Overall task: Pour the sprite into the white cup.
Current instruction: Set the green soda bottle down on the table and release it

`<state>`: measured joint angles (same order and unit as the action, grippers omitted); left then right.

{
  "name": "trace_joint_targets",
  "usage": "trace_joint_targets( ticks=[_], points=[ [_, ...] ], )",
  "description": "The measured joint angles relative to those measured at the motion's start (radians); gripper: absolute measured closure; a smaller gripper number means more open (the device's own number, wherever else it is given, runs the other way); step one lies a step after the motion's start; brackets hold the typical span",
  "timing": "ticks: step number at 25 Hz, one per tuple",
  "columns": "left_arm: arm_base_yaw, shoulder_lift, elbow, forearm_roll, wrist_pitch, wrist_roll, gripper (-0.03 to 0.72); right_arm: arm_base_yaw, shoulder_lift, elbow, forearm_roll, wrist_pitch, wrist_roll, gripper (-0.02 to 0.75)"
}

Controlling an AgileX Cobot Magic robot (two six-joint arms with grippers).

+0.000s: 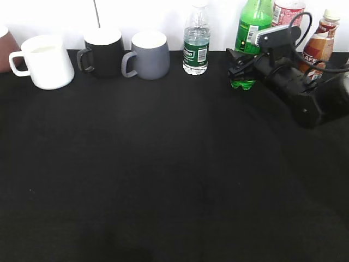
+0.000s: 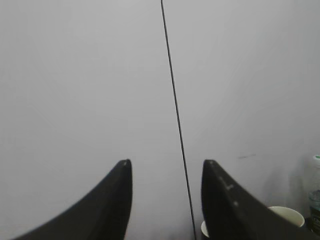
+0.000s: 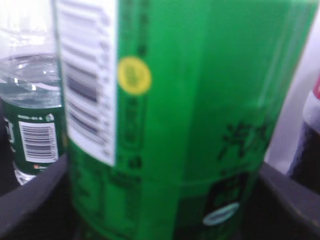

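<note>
The sprite (image 1: 252, 24), a tall green bottle with a white barcode patch, stands at the back right of the black table. My right gripper (image 1: 240, 70) grips its lower body. In the right wrist view the sprite (image 3: 190, 100) fills the gap between both fingers of that gripper (image 3: 162, 200), which press against its sides. The white cup (image 1: 46, 61) stands at the back left with its handle to the left, far from my right gripper. My left gripper (image 2: 167, 165) is open and empty, faces a pale wall, and does not show in the exterior view.
A black mug (image 1: 103, 52), a grey mug (image 1: 148, 54) and a small clear water bottle (image 1: 196, 41) stand in a row between cup and sprite. A red-label bottle (image 1: 287, 11) and a brown bottle (image 1: 322, 38) stand behind my right arm. A brown object (image 1: 4, 49) sits at the left edge.
</note>
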<state>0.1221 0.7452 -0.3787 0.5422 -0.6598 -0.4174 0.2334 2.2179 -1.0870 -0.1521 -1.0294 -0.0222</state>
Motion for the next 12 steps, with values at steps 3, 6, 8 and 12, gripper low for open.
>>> trace_joint_targets(
  ticks=[3, 6, 8, 12],
  points=[
    [0.000, 0.024, 0.000, 0.001, 0.002, 0.000, 0.337, 0.000, -0.047, 0.048, -0.002, 0.001, 0.001, 0.125],
    [0.000, 0.024, 0.000, 0.002, 0.002, 0.000, 0.337, 0.000, -0.080, 0.093, -0.002, 0.001, 0.001, 0.125],
    [0.000, 0.024, 0.000, 0.002, 0.002, 0.000, 0.337, 0.000, -0.100, 0.107, -0.002, 0.001, 0.001, 0.127],
    [0.000, 0.024, 0.000, 0.002, 0.002, 0.000, 0.337, 0.000, -0.147, 0.154, 0.000, 0.015, 0.005, 0.127]
  ],
)
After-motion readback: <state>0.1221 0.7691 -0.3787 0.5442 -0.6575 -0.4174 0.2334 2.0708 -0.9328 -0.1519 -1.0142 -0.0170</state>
